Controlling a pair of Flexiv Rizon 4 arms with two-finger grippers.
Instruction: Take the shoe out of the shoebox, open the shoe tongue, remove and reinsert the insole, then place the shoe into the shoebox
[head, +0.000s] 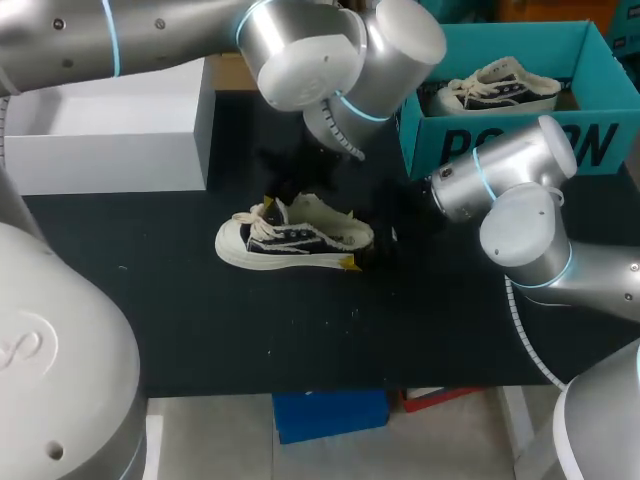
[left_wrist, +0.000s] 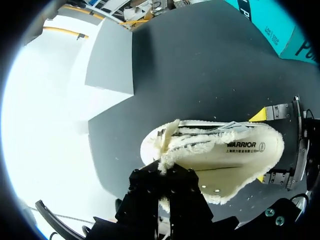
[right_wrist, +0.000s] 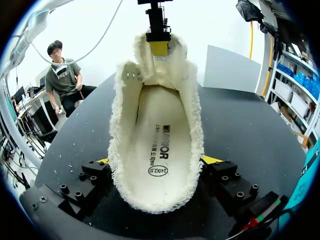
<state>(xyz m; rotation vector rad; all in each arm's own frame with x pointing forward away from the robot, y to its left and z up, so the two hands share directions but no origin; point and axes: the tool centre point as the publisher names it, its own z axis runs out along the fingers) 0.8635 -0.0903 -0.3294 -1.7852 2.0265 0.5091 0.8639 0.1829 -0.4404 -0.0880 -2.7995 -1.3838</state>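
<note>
Step in hand, as I judge it: tongue opening. The shoe (head: 295, 240) stands on the bench (head: 200, 320), outside the shoebox (head: 520, 140). My right hand (right_wrist: 157, 160) clamps the heel sides. My left hand (left_wrist: 164, 175) pinches the tongue (right_wrist: 159, 70). The insole (right_wrist: 155, 150) lies seated. Next move calls for gripping the tongue again.

The shoe (head: 295, 240) lies on the table (head: 200, 330), a box (head: 110, 130) behind-left, the shoebox (head: 520, 150) holding another shoe (head: 495, 88) behind-right.

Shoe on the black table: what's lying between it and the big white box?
Nothing: only bare black table separates the shoe from the white box. The head view shows it, the left wrist view too.
</note>
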